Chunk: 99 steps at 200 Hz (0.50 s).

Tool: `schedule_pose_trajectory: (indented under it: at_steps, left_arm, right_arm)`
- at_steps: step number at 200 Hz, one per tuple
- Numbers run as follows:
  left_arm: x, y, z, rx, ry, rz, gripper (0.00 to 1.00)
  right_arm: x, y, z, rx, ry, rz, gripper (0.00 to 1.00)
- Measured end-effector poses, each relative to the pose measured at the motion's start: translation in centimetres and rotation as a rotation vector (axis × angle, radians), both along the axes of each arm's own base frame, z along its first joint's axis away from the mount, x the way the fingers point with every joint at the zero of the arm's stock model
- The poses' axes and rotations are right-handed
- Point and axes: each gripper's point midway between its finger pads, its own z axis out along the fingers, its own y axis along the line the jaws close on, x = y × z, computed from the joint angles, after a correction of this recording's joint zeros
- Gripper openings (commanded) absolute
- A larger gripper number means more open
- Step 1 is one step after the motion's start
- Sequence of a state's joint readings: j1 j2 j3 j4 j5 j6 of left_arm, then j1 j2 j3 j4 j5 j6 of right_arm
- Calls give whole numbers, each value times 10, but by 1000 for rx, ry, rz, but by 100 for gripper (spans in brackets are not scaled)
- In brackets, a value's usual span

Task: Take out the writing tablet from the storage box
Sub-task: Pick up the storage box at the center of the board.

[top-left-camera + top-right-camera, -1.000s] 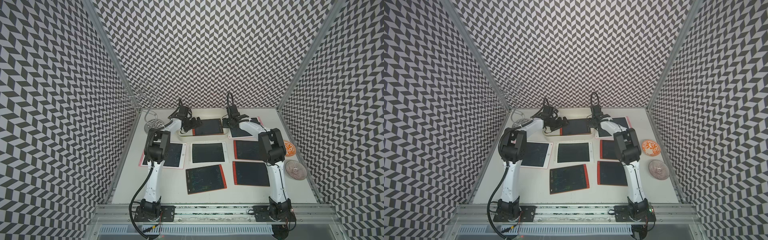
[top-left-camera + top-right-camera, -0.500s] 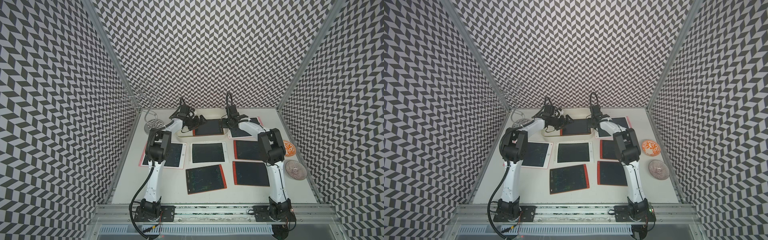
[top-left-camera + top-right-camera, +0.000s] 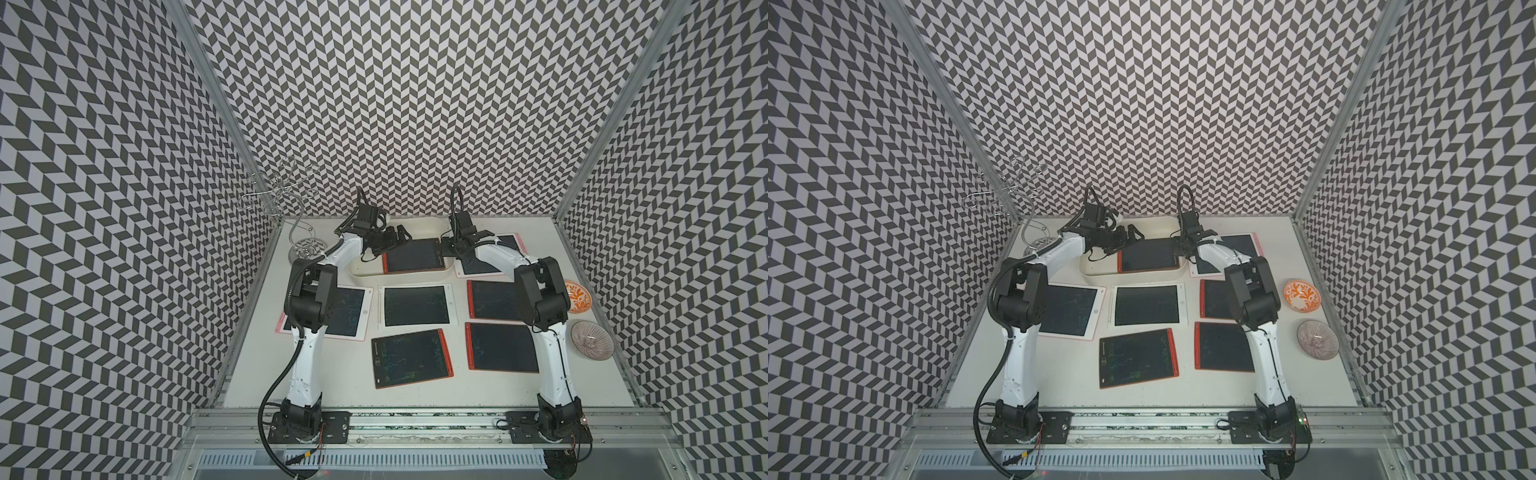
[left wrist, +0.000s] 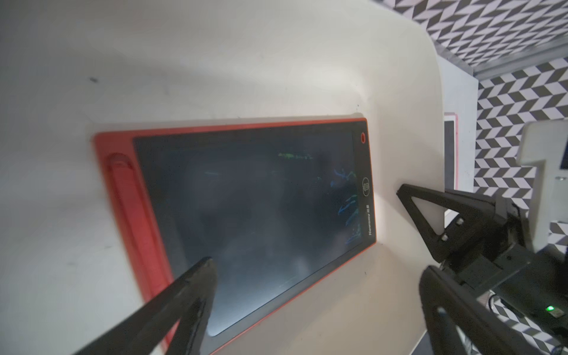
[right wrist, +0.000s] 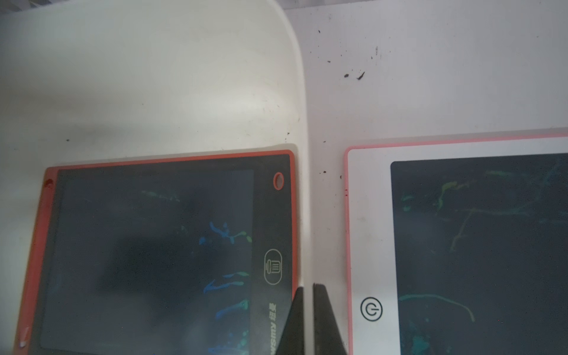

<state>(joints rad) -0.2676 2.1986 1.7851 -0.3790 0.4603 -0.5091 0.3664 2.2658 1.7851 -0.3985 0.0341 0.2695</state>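
The storage box, a cream-white tub, stands at the back middle of the table. A red-framed writing tablet lies flat in its right half. My left gripper hangs open over the tablet's left end. In the left wrist view its fingers stand wide apart above the tablet and the box floor. My right gripper is shut on the box's right wall, next to the tablet.
Several other tablets lie on the table in front of the box, white-framed and red-framed. A pink-edged white one lies just right of the box. An orange bowl, a purplish bowl and a wire stand sit at the sides.
My left gripper has risen a little, over the tablet's left end. The right gripper, the box and the tablet have stayed where they were.
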Motion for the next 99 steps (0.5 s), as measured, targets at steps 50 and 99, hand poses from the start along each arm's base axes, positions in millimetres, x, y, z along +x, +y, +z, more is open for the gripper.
schedule_pose_trajectory:
  at_steps: [50,99]
  left_arm:
    - [7,37,-5,89,5,85,99]
    - [5,42,-10,116,15,86,99]
  right_arm:
    - [-2,-6,6,14,-81,-25,0]
    - [1,-9,17,44,-203,-42,0]
